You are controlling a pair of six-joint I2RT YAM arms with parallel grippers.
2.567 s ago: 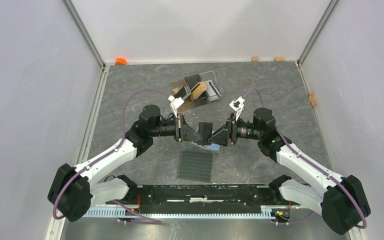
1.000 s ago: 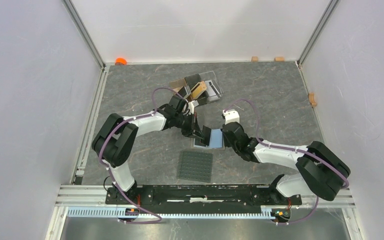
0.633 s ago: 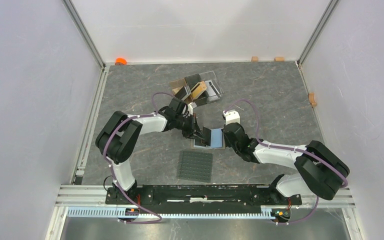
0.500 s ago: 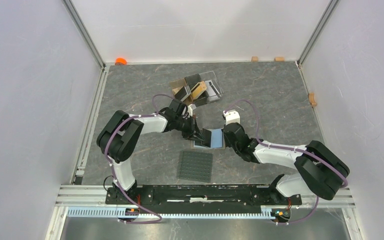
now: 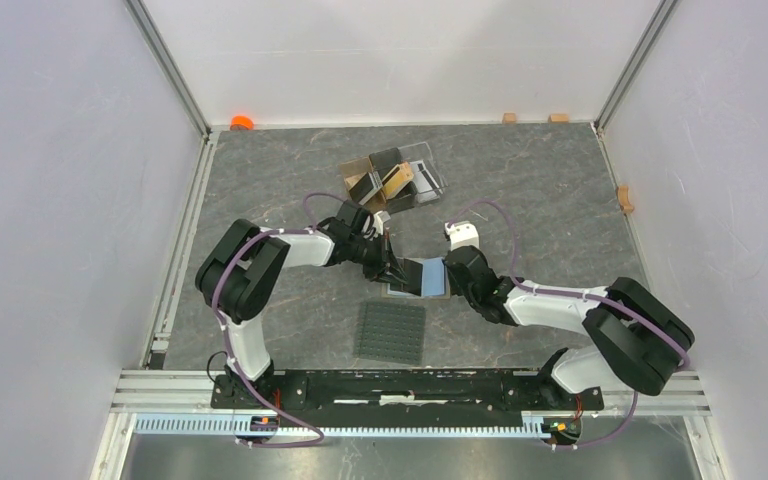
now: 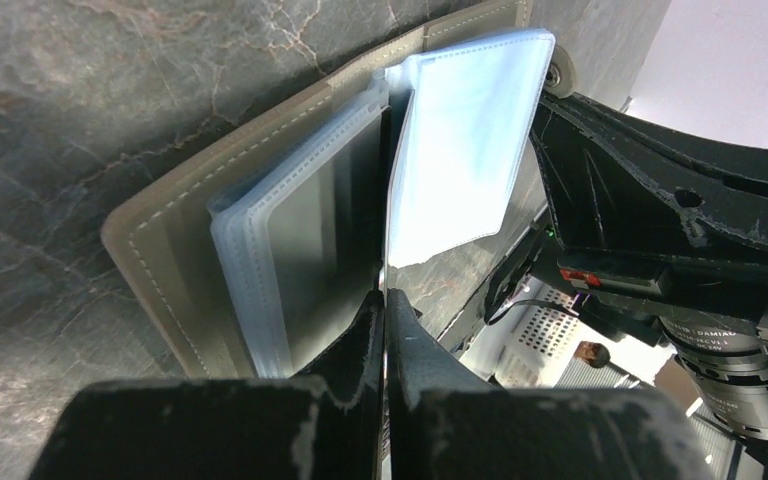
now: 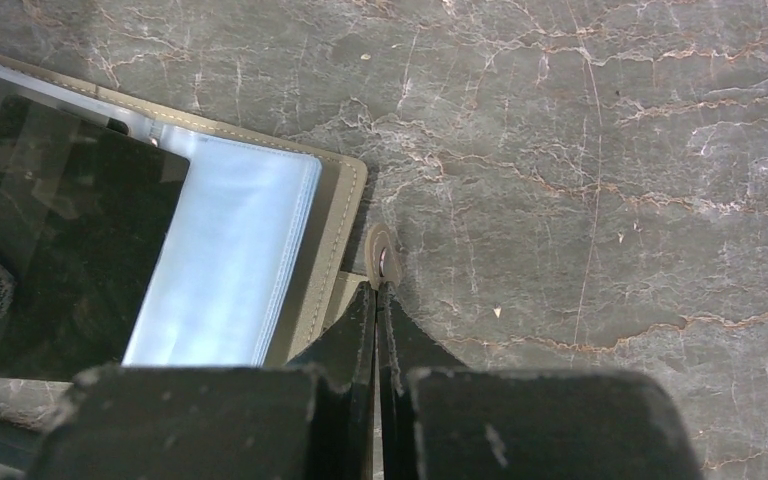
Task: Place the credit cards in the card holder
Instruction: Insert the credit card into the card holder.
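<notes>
Nearest us, low in the overhead frame and just left of centre, the dark grey studded square mat (image 5: 392, 333) lies flat on the marbled grey table (image 5: 560, 180). Just beyond it, dead centre, there's the olive-taupe folding card holder (image 5: 425, 282), spread open with its clear bluish pockets (image 6: 460, 140) showing.

Both arms meet over it. The left gripper (image 6: 384, 300) comes in from the left of the frame, jaws pinched tight on the thin black plastic credit card (image 7: 60, 220). From its own camera the card is edge-on, standing between the fanned pocket leaves. Whether it's actually inside a sleeve, I can't tell.

The right gripper (image 7: 377, 290) sits at the holder's right edge. Its fingers are closed together on the little round snap tab (image 7: 383, 258), which stands up off the table.

Further back, upper centre of the overhead frame, the clear plastic stand (image 5: 426, 180) holds a gold-orange card (image 5: 396, 180) at a tilt, well apart from the holder.

Along the far edge there's a small orange round object (image 5: 241, 122) at upper left and two small wooden blocks (image 5: 509, 117) at upper right. A third block (image 5: 624, 198) sits by the right wall.
</notes>
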